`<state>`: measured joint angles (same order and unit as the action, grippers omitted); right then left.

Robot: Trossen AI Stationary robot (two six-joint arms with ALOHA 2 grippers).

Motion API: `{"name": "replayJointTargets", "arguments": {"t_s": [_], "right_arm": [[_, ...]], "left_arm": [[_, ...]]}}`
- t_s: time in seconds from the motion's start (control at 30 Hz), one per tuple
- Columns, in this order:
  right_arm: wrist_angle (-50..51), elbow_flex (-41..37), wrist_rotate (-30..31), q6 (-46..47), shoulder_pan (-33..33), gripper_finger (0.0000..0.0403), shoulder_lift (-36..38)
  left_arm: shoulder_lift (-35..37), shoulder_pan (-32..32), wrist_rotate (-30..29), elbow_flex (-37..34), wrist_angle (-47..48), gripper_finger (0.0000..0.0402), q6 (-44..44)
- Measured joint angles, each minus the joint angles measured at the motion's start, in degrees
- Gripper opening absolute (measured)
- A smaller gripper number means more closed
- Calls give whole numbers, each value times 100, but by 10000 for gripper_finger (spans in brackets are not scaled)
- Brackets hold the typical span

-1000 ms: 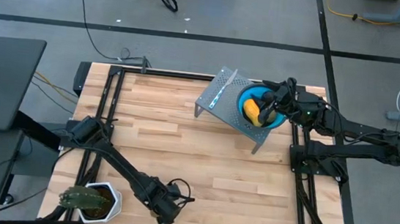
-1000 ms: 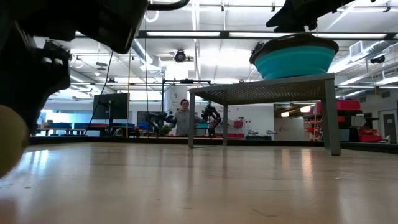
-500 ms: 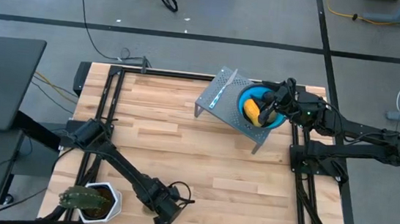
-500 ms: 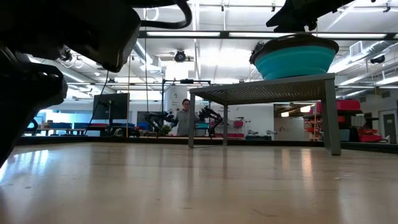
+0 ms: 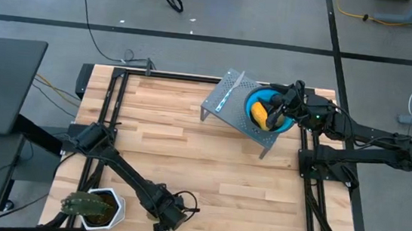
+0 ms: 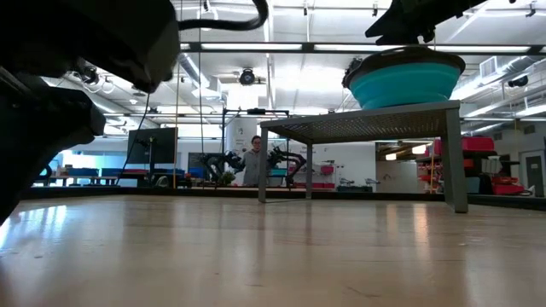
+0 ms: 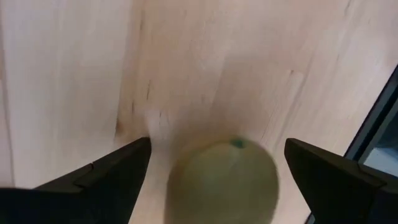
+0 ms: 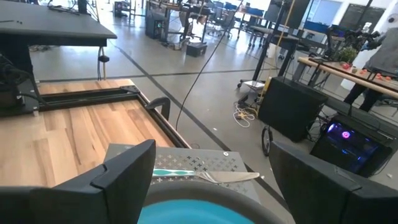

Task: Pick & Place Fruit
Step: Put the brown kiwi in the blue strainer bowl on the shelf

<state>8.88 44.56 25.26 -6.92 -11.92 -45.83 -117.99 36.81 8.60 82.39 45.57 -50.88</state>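
An olive-brown oval fruit [image 7: 224,183] lies on the wooden table near its front edge. My left gripper [image 7: 217,149] points down over it and is open, one finger on each side with a gap to the fruit. In the high view that gripper [image 5: 166,219] covers the fruit. A yellow fruit [image 5: 261,115] lies in the blue bowl [image 5: 281,126], which stands on a grey perforated stand [image 5: 230,103] at the far right. My right gripper [image 5: 279,101] hovers open and level over the bowl's rim [image 8: 186,214].
A green spiky plant in a white pot [image 5: 95,207] stands at the near left corner, close to my left arm. A thin pale-blue stick [image 8: 180,172] lies on the stand beside the bowl. Bare wood [image 5: 208,169] stretches between the two arms. A person stands far off in the room [image 6: 253,162].
My left gripper has rolled about its own pointing line above the olive fruit and sunk slightly. In the low view I no longer see the fruit, which showed at the left edge a second ago.
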Motion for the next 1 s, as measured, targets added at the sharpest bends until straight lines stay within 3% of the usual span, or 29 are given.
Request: {"name": "replayJointTargets", "arguments": {"t_s": [0.27,0.73,1.0], "right_arm": [[37,2,-2,0,1,325,0],[37,0,-7,1,0,325,0],[37,0,-9,2,-1,325,0]], "left_arm": [[-15,190,-357,-17,694,384,64],[-15,333,-861,-20,674,384,213],[-15,233,-713,-20,670,328,233]]}}
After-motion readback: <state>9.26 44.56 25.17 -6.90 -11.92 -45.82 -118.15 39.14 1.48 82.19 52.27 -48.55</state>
